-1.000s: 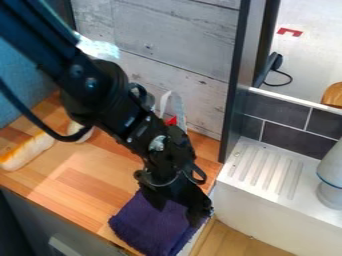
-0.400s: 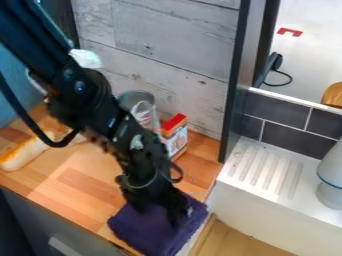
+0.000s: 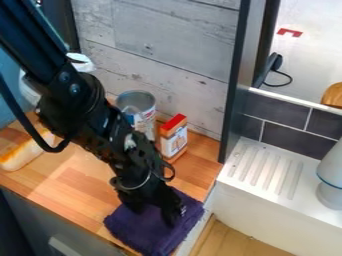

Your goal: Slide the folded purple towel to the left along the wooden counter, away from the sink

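Observation:
The gripper point(image 3: 155, 212) hangs low over the folded purple cloth point(image 3: 148, 233), its two fingers apart and their tips at the cloth's surface. Whether the tips press into the fabric I cannot tell. The cloth lies at the front right corner of the wooden counter point(image 3: 73, 187), partly hidden under the gripper. Behind the arm stand an open metal can point(image 3: 138, 103) and, to its right, an upright orange and white box with a red top point(image 3: 174, 137).
A long bread roll point(image 3: 25, 151) lies at the counter's left. Right of the counter is a white sink unit with a ridged drainboard point(image 3: 264, 170), and a grey-white object point(image 3: 330, 185) stands on it. A grey plank wall point(image 3: 160, 55) rises behind the counter.
The gripper has moved left over the cloth, and the arm has shifted left, uncovering the can and the box. The cloth has slid slightly left.

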